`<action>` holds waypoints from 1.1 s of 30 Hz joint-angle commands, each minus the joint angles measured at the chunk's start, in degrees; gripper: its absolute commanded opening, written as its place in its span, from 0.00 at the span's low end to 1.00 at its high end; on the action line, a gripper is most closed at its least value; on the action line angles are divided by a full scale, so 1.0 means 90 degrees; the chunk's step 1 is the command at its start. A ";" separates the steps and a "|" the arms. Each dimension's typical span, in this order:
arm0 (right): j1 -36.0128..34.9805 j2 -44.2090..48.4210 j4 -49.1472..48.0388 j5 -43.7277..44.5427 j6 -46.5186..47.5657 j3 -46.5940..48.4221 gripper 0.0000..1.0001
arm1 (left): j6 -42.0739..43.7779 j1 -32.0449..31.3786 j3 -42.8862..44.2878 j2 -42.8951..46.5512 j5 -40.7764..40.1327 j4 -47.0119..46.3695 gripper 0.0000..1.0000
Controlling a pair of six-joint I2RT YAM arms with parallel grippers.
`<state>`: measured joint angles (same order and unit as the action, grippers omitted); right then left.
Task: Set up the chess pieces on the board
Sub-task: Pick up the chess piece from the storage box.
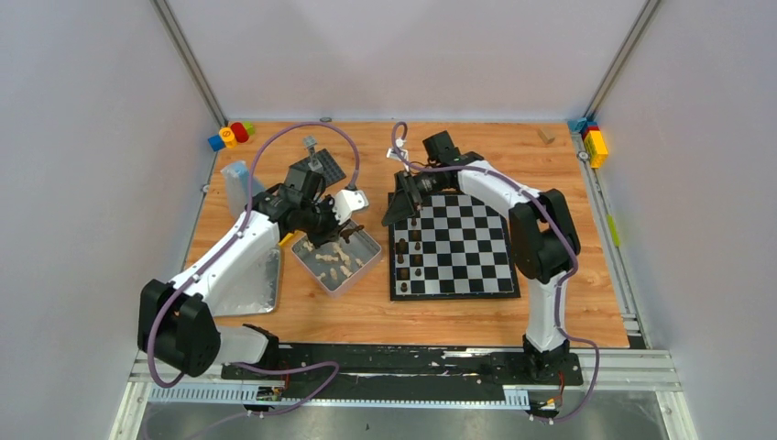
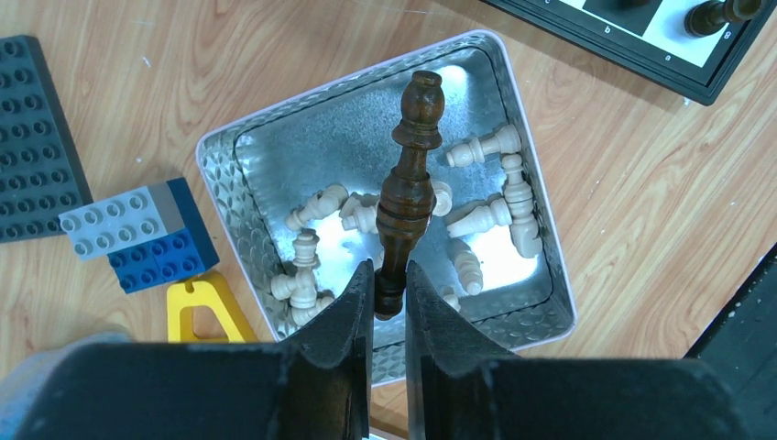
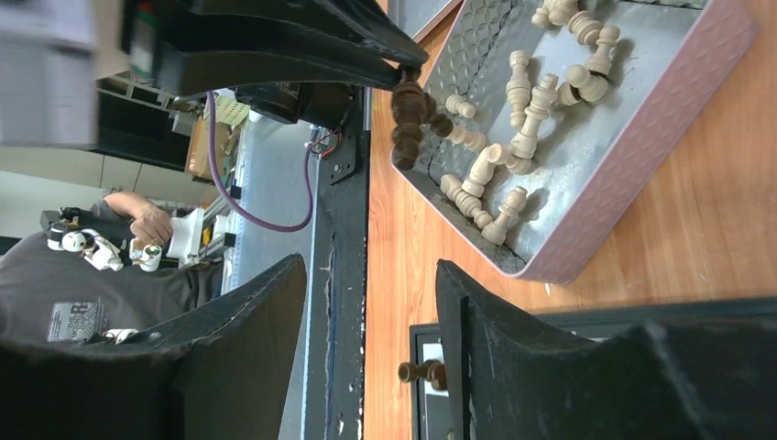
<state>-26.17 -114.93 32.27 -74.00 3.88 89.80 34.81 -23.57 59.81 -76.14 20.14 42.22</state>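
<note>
Left jaws grip dark brown chess piece (image 2: 406,197) above metal tin (image 2: 216,183) of cream pieces (image 2: 481,218). Right jaws parted, empty; checked board (image 1: 467,252) mostly unfilled.

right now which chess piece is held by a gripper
The tall dark brown piece, pinched by one end in the left gripper above the tin. The cream pieces lie loose in it; the other dark pieces stand on the board.

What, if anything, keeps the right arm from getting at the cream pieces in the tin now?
Probably no clean way in: the left fingers hang over the tin, gripping a dark piece above the cream pieces. The open right fingers are close, at the board's edge.
</note>
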 commanded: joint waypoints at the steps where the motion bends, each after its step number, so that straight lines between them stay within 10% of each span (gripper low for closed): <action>1: -0.0348 -0.0313 -0.0161 -0.0164 -0.0057 0.0568 0.56 | -0.0290 0.0102 -0.0109 0.0413 0.0227 0.0000 0.00; 33: -0.1108 -0.1291 -0.0781 -0.0095 -0.1084 0.1361 0.44 | -0.0547 0.0139 -0.0500 0.0809 0.0409 -0.0126 0.00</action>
<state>-35.44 -125.99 27.14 -73.41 -5.48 99.59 30.70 -22.68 55.75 -70.59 22.44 42.24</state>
